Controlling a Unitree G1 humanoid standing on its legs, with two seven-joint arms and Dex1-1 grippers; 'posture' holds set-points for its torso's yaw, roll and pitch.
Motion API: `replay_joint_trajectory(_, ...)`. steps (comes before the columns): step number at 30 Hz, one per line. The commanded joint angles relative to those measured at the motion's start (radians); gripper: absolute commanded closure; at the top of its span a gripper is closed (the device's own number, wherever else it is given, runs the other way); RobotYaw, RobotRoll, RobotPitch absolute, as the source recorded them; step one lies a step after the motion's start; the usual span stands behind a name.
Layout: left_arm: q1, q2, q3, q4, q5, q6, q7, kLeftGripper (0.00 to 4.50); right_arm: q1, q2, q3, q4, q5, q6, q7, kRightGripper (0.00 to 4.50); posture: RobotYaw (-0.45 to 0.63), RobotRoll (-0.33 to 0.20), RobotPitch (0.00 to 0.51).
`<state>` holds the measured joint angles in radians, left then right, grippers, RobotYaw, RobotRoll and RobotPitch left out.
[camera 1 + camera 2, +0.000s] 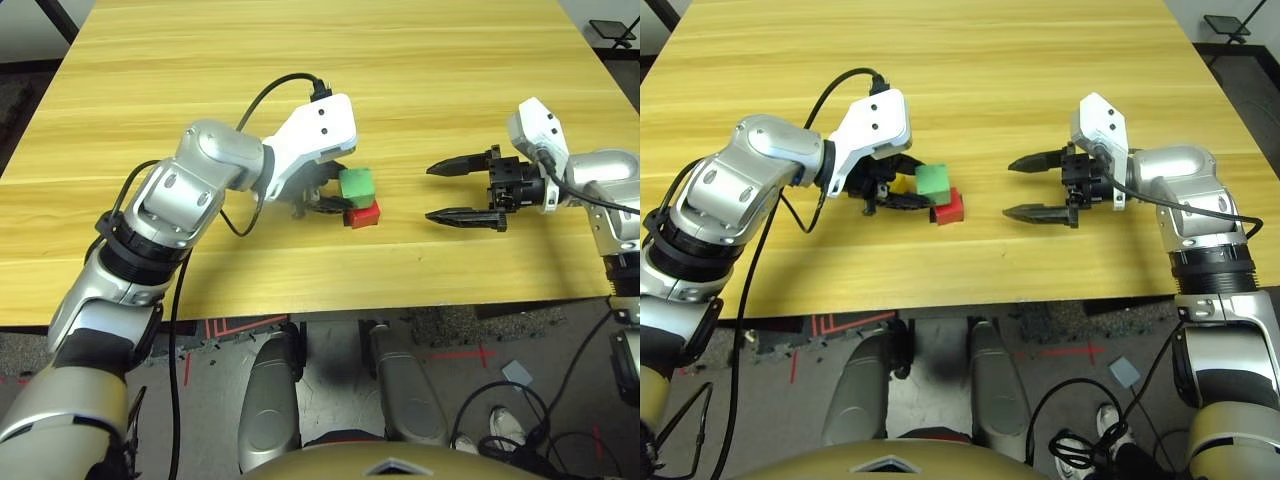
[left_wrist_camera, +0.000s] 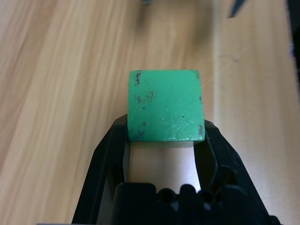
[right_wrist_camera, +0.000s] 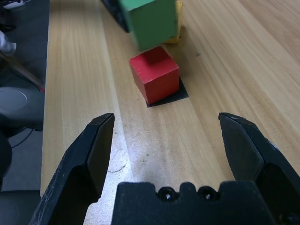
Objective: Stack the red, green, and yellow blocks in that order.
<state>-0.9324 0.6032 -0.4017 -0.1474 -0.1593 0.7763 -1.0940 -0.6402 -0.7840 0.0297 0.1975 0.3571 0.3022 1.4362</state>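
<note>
Presently, the left tool (image 2: 165,125) is narrowed on the green block (image 2: 164,98), gripping two opposite sides near the ends of its fingers; the block's outer face projects forward of the grip. Such a hold probably allows the block to be lowered while the fingers remain mostly behind the stack. The green block is raised near the red block (image 3: 157,77); whether they touch cannot be told. The red block rests on the flat black patch (image 3: 180,93), which seems to mark the base of the stack and, having no walls, acts as a support rather than a container. The yellow block (image 1: 899,184) stands on the counter (image 1: 300,40), partly hidden by the left tool, presumably reserved for the top. Opposite, the right tool (image 1: 430,193) is wide and empty, its fingers directed towards the blocks. The next move likely calls for centring green over red; an off-centre release could tip it.
</note>
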Motion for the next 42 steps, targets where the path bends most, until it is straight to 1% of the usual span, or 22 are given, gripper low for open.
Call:
replay_joint_trajectory(1, -0.008, -0.008, -0.019, -0.002, 0.01, 0.01, 0.006, 2.44, 0.024, -0.025, -0.022, -0.027, 0.015, 0.004, -0.002, 0.0, 0.07, 0.015, 0.252)
replay_joint_trajectory(5, -0.02, -0.027, -0.017, -0.011, 0.001, 0.046, 0.023, 2.44, 0.032, -0.033, -0.026, -0.035, 0.021, 0.007, -0.012, 0.0, 0.07, 0.018, 0.252)
replay_joint_trajectory(9, -0.041, -0.064, -0.037, -0.02, -0.008, 0.08, 0.027, 2.44, 0.037, -0.036, -0.029, -0.032, 0.022, 0.008, -0.016, 0.0, 0.06, 0.024, 0.256)
replay_joint_trajectory(11, -0.043, -0.069, -0.044, -0.017, -0.006, 0.082, 0.025, 2.44, 0.037, -0.034, -0.028, -0.032, 0.023, 0.009, -0.018, 0.0, 0.06, 0.025, 0.257)
replay_joint_trajectory(24, 0.0, -0.055, -0.062, 0.001, 0.0, 0.055, 0.014, 2.44, 0.04, -0.035, -0.03, -0.038, 0.031, 0.009, -0.026, 0.0, 0.05, 0.026, 0.255)
replay_joint_trajectory(36, 0.017, -0.072, -0.061, -0.003, -0.003, 0.058, 0.035, 2.44, 0.042, -0.036, -0.03, -0.043, 0.032, 0.014, -0.033, 0.0, 0.04, 0.025, 0.254)
replay_joint_trajectory(42, 0.026, -0.075, -0.055, 0.05, 0.009, 0.005, 0.041, 2.44, 0.047, -0.038, -0.031, -0.048, 0.033, 0.02, -0.038, 0.0, 0.04, 0.024, 0.255)
